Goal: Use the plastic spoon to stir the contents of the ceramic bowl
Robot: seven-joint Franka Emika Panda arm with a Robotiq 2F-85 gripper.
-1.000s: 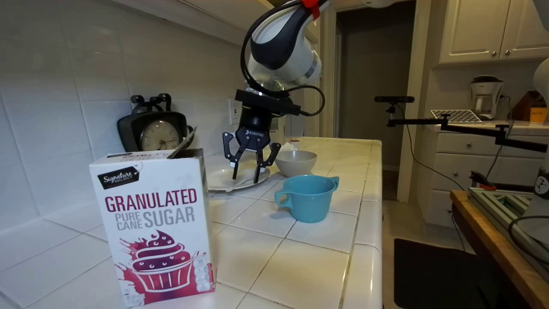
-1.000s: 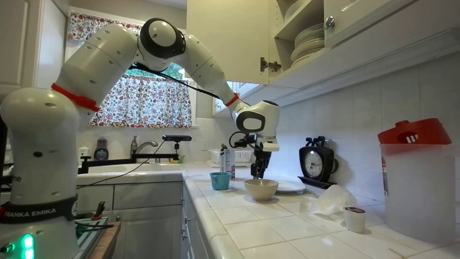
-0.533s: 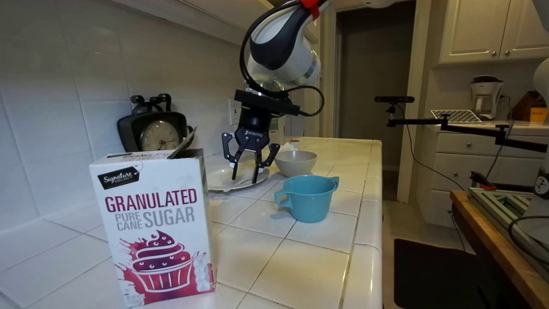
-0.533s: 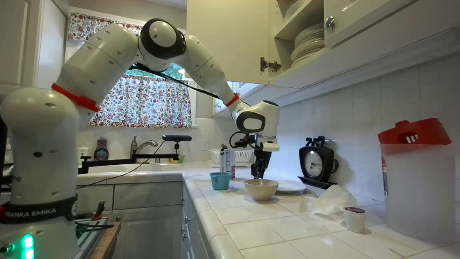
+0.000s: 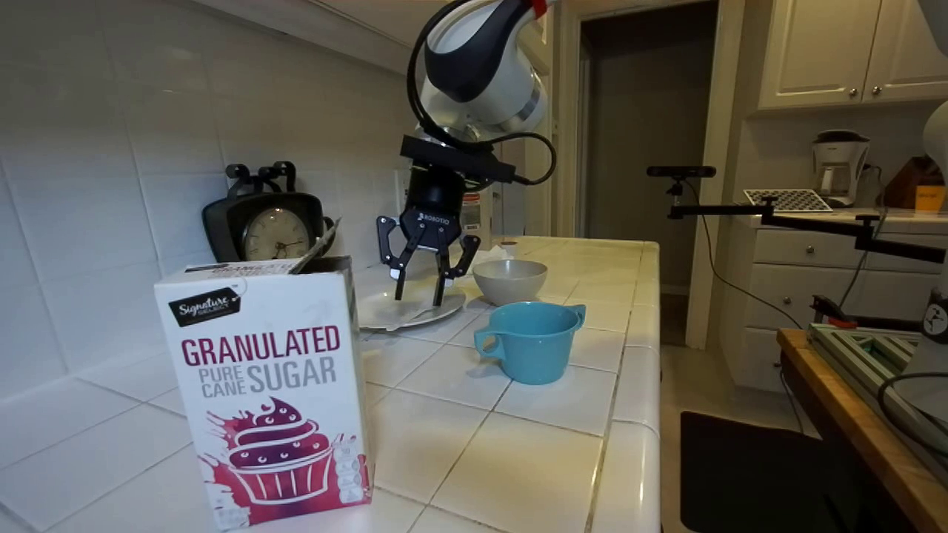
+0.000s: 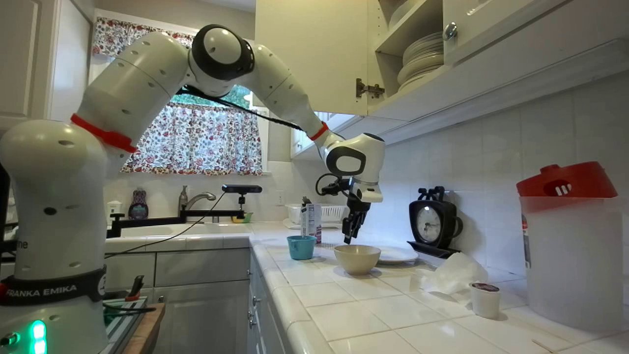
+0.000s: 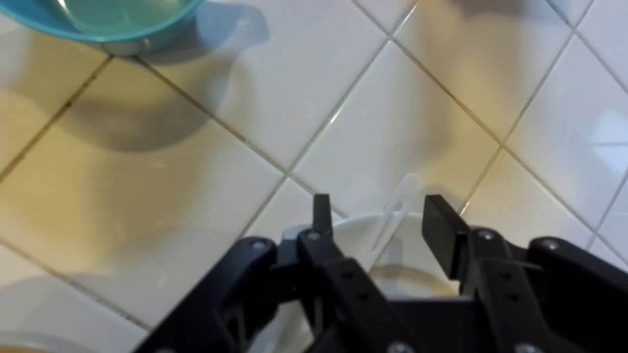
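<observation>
The gripper (image 5: 418,300) hovers over the plate (image 6: 399,254), towards the back edge of the counter (image 5: 511,459), its fingers well parted and holding nothing. Between them in the wrist view, the clear spoon (image 7: 394,213) lies across the plate's rim, one end poking out over the counter. The bowl (image 5: 511,283) stands upright near the plate, on the side towards the counter's front edge; what is in it is hidden in both exterior views. The step in hand looks like picking up the spoon, with the stirring not yet begun.

The likeliest slip is a missed grasp: the spoon is thin and see-through, so its height is easy to misjudge, and the fingers could close on air — or pinch the plate's rim along with it. Coming down too hard would probably tip or skid the plate. A weak hold could let the spoon swivel, leaving it at a bad angle for the bowl. Later, a low swing towards the front edge could clip the cup (image 5: 539,342), which stands nearer that edge than the bowl does — and pressing on the bowl's side while stirring might push it along, since no second arm steadies it.
</observation>
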